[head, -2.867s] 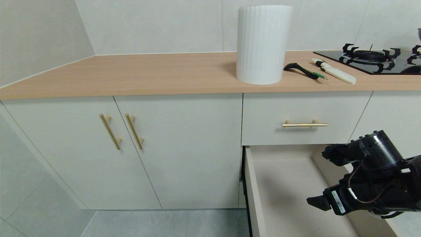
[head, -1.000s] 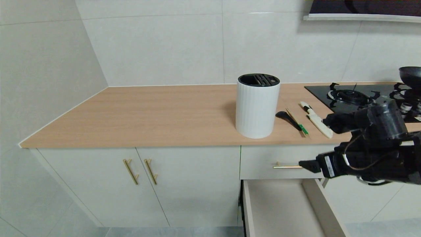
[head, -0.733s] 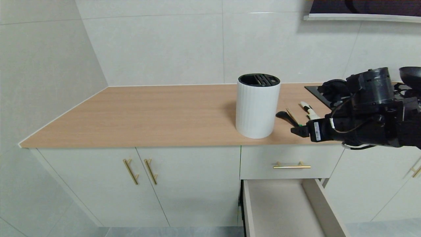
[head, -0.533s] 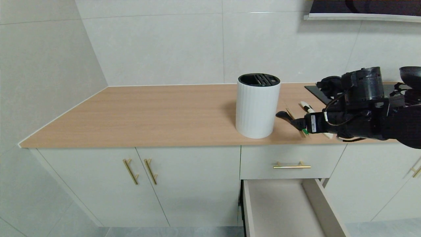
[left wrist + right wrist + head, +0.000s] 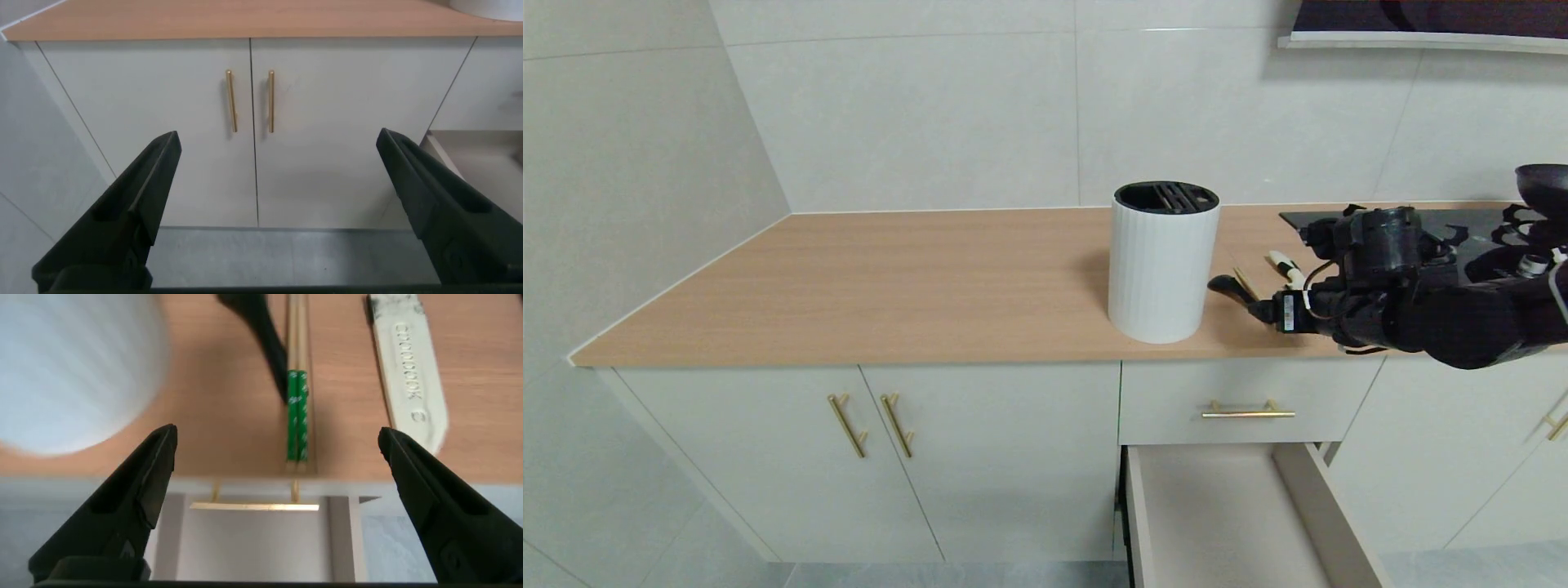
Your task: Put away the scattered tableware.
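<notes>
Right gripper [image 5: 1262, 310] sits low over the counter [image 5: 915, 286] at right-centre of the head frame, just right of the holder [image 5: 1162, 269]. Its fingers are spread wide and hold nothing.

Chopsticks [image 5: 1243, 282] lie flat on the counter straight ahead of the gripper. In the right wrist view the chopsticks [image 5: 295, 400] are centred between the two open fingers of the right gripper [image 5: 278, 506]. Their long axis runs from the counter's front edge back toward the wall, so it crosses the line between the fingers. Judged good for a pinch across the pair. The green end is the one nearest the front edge.

Spoon [image 5: 257, 327] runs alongside on the holder side, its handle meeting the chopsticks at the green part. Cannot tell whether it touches or is just beside. Knife [image 5: 409, 367] lies parallel on the other side, a bit apart.

Right arm is far nearer. Left gripper [image 5: 278, 212] is down low, wide open and empty, facing the cabinet doors [image 5: 253, 122].

Room is tight on the frame-left because of the holder and spoon, freer toward the knife. The stove [image 5: 1421, 224] is behind at far right. The drawer [image 5: 1143, 523] stands open right below the counter edge, lower right of the frame. Risks as I judge them: catching the spoon handle too, or nudging the sticks off the front edge.
</notes>
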### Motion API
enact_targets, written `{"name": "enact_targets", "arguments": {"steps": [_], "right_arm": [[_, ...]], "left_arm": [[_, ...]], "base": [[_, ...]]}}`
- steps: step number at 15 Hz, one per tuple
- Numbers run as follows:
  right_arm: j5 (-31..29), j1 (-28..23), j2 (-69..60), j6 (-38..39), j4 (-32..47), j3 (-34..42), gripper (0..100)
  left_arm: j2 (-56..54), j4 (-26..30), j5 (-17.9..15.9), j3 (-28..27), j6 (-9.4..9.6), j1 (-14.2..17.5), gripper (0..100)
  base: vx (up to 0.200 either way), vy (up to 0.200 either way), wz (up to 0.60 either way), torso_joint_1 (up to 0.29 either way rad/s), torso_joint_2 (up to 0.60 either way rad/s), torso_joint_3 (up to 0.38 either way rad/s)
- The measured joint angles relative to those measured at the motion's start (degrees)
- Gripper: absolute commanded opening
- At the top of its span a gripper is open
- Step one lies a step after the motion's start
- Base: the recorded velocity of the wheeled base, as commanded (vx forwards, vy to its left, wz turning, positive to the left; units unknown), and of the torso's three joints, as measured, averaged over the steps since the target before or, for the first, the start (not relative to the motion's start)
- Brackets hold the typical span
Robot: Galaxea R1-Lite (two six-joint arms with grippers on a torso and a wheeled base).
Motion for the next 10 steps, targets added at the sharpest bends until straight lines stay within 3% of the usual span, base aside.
{"name": "enact_targets", "arguments": {"steps": [10], "right_arm": [[-2.18, -0.72, 7.40, 0.00, -4.49, -1.56, 100]], "left_arm": [[0.00, 0.00, -0.01, 0.02, 0.00, 0.00, 100]], "base": [[0.000, 0.000, 0.00, 0.000, 0.00, 0.000]]}}
